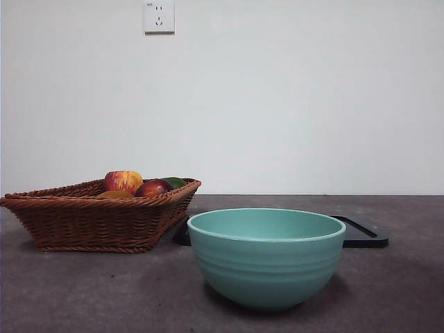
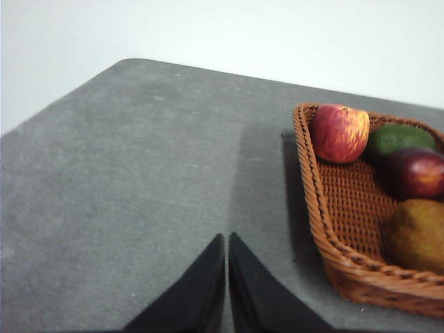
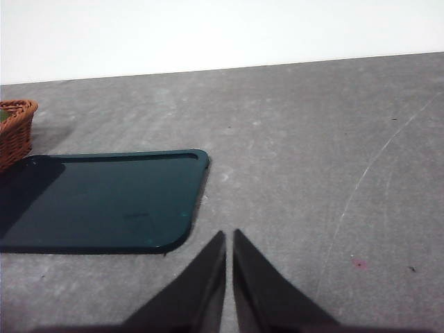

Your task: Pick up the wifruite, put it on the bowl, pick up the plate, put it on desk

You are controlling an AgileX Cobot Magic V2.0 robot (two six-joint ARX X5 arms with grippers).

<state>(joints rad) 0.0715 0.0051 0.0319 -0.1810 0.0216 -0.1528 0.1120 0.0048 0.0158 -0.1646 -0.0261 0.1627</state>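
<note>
Where wicker basket (image 1: pixel 90 218) sits — ridged teal bowl (image 1: pixel 266 260) beside.

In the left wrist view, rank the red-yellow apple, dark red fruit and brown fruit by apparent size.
1. Brown fruit, nearest the camera and cut off, so unsure.
2. Red-yellow apple.
3. Dark red fruit, partly hidden, roughly apple-sized.

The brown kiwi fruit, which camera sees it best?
The left wrist view. There the wifruite lies in the basket, its dull brown skin plain. The front view shows only a sliver of it above the basket rim. The right wrist view shows just a basket corner, no brown fruit.
</note>
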